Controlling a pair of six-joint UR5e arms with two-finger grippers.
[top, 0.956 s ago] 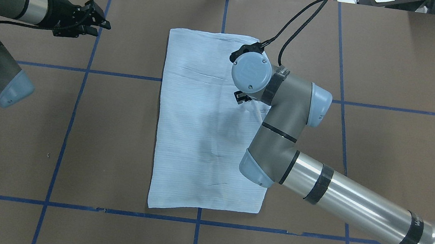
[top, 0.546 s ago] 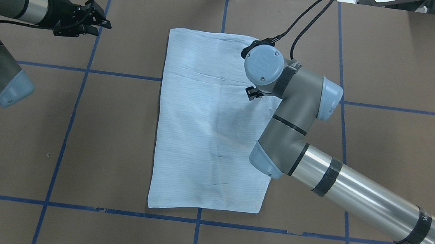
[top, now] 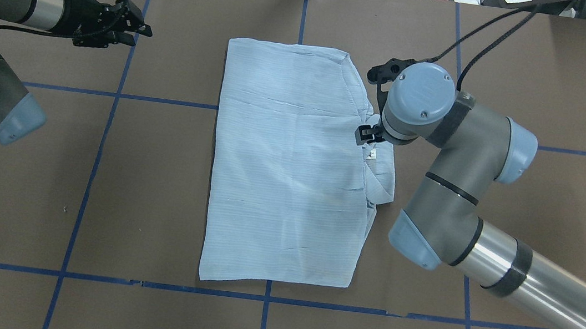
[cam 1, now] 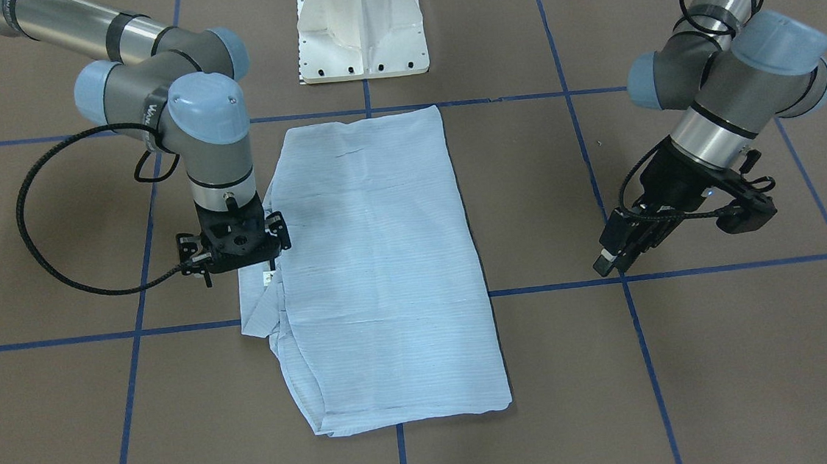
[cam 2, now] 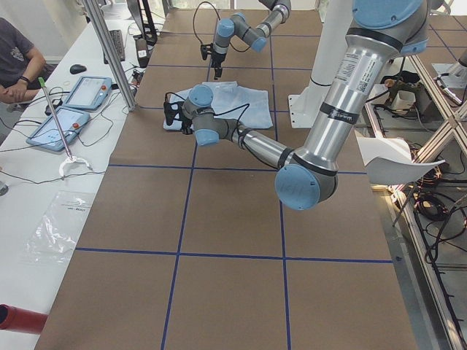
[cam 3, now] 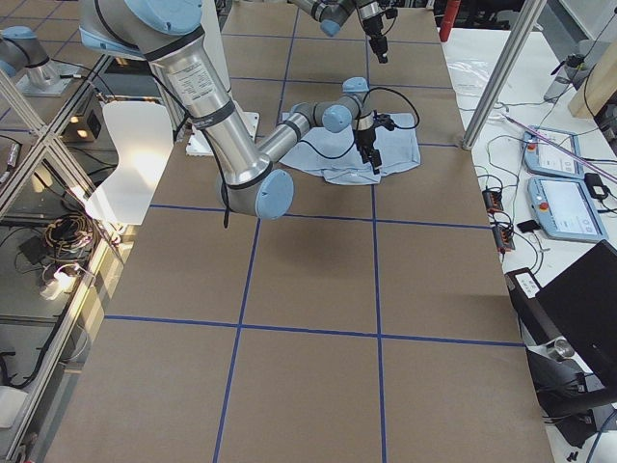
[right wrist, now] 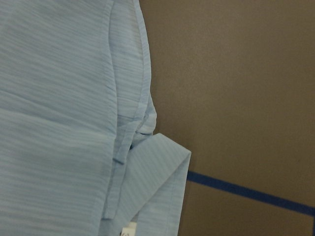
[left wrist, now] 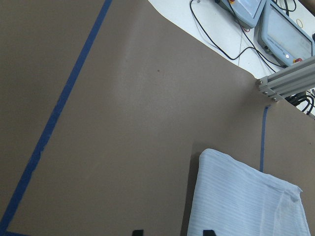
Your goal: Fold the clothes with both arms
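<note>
The light-blue striped shirt [top: 286, 175] lies folded in a flat rectangle in the middle of the table; it also shows in the front-facing view [cam 1: 379, 264]. A collar fold with a small white tag [top: 373, 153] sticks out at its right edge. My right gripper [cam 1: 234, 272] hangs pointing down over that edge, right by the tag, with its jaws spread and holding nothing; in the overhead view [top: 366, 134] the wrist mostly hides it. My left gripper [top: 140, 34] is open and empty, above the table far left of the shirt. The right wrist view shows the collar fold [right wrist: 152, 162] but no fingers.
The white pedestal base [cam 1: 362, 29] stands at the robot's side of the table. Blue tape lines [top: 111, 95] divide the brown table cover. Beyond the far edge are cables, control tablets [cam 2: 87, 91] and a seated person [cam 2: 18, 62].
My right arm has swung to the right, from over the shirt's upper middle to its right edge, which uncovers the collar fold. My left arm has hardly moved.
</note>
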